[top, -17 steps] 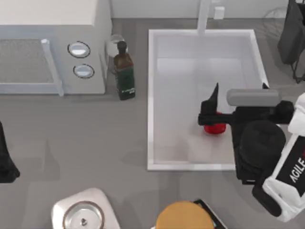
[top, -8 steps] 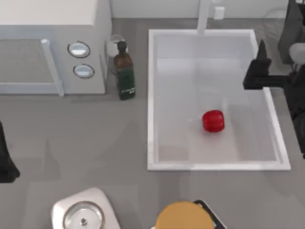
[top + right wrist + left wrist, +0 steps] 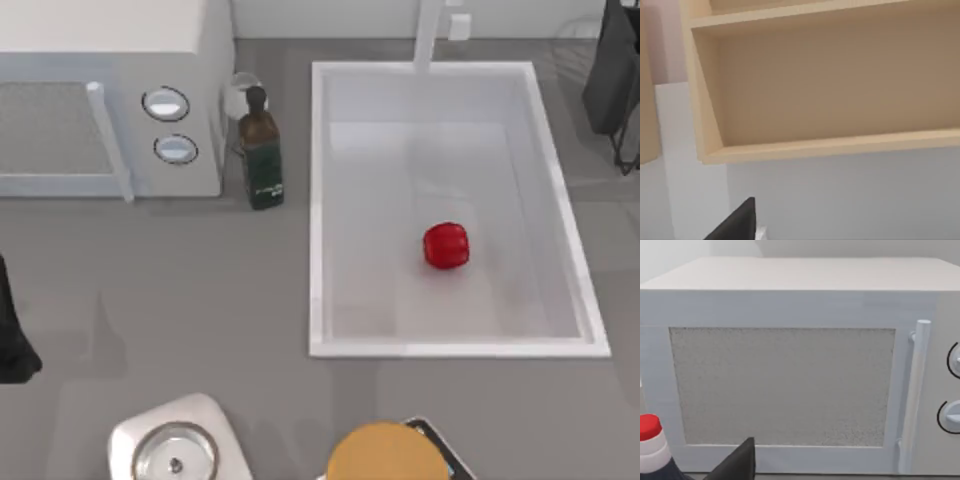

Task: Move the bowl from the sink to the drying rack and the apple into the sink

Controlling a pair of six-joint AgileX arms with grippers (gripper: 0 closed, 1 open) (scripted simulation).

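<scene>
Gone from above the sink (image 3: 320, 200) is the right arm, which half a second ago reached over the basin's right rim and a second ago hung over the apple (image 3: 446, 245); the apple has barely shifted. It lies alone on the white basin floor, right of centre and nearer the lower rim, touching no wall, with open floor on every side. One white tap post (image 3: 428, 35) rises at the basin's upper rim.

At the left edge of the top view a dark part of the left arm (image 3: 12, 335) sits parked over the grey bench (image 3: 200, 290). In the left wrist view a black fingertip (image 3: 737, 462) of the left end effector shows against a white microwave (image 3: 790, 365); whether it is spread or pressed together I cannot tell. In the right wrist view a black fingertip (image 3: 737, 220) shows below a pale wooden shelf (image 3: 825, 85); the right end effector's state I cannot tell either.

Counted on the bench: one microwave with two round knobs (image 3: 166, 103) and one bar handle, one dark green bottle (image 3: 261, 155) between microwave and sink, one metal dish on a white base (image 3: 175, 452) at the lower edge, one orange-yellow round thing (image 3: 385, 452) beside it. A dark rack-like frame (image 3: 615, 80) stands at the upper right corner. Broad bare bench lies between the microwave and the dish.
</scene>
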